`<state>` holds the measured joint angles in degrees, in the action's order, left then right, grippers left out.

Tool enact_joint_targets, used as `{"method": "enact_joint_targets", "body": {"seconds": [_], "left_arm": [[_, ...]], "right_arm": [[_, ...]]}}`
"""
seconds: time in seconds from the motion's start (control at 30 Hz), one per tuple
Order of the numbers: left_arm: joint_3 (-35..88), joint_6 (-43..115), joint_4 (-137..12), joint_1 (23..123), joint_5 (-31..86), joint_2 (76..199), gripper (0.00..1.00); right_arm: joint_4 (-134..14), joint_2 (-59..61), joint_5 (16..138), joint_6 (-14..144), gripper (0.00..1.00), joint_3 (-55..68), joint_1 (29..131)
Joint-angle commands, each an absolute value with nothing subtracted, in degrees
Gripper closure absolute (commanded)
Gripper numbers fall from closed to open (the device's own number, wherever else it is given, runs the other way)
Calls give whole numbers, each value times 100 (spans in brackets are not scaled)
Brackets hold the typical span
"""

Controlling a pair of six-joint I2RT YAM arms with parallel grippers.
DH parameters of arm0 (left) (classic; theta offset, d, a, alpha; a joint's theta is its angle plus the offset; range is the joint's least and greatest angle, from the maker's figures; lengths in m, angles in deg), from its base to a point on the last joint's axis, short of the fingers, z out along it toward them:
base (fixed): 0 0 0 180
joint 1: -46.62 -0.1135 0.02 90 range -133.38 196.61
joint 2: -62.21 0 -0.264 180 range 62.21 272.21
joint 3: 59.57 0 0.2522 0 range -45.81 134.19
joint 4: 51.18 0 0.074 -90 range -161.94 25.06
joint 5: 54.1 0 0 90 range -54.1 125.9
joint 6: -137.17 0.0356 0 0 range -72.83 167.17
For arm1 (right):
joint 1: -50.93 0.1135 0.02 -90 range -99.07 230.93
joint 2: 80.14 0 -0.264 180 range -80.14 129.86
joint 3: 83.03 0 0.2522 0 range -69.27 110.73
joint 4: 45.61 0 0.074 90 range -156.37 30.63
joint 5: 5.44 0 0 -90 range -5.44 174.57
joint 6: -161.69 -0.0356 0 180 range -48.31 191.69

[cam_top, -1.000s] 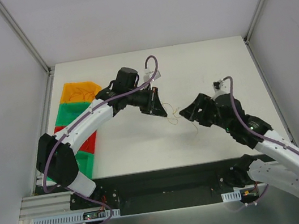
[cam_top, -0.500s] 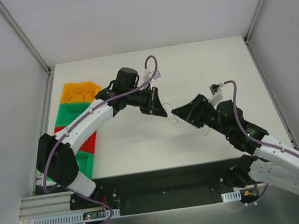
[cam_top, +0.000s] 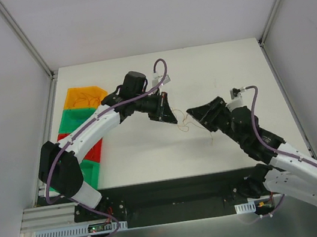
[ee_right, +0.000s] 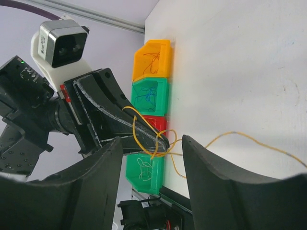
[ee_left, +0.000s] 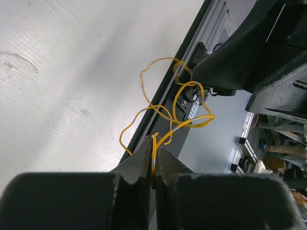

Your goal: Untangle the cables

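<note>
At 9 o'clock on the desk [cam_top: 229, 70] stands a row of coloured bins [cam_top: 72, 118], loose wire strands lying in them. Near the centre, the left gripper [cam_top: 174, 120] has its fingers pressed together on one strand of the cables [cam_top: 185, 125], a small loose tangle of thin yellow-orange loops. The tangle's long axis runs from the pinch at 10 o'clock toward 4 o'clock, where a single strand trails out. Just beside it, at 3 o'clock, the right gripper [cam_top: 192, 115] faces the loops with its fingers half open.
</note>
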<state>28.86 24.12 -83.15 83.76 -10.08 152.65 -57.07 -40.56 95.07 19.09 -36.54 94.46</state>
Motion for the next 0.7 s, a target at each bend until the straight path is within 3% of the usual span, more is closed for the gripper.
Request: {"method": "enact_joint_targets", "body": {"seconds": [0.0,0.67], "left_arm": [[2881,2423,-8190,8414,-1121,15239,100],[2890,2405,-8190,8423,-1139,15204,100]], "right_arm": [[-5191,-3848,9555,1685,45,-3640,9479],[-4848,-3514,9494,1421,48,-3710,9707]]}}
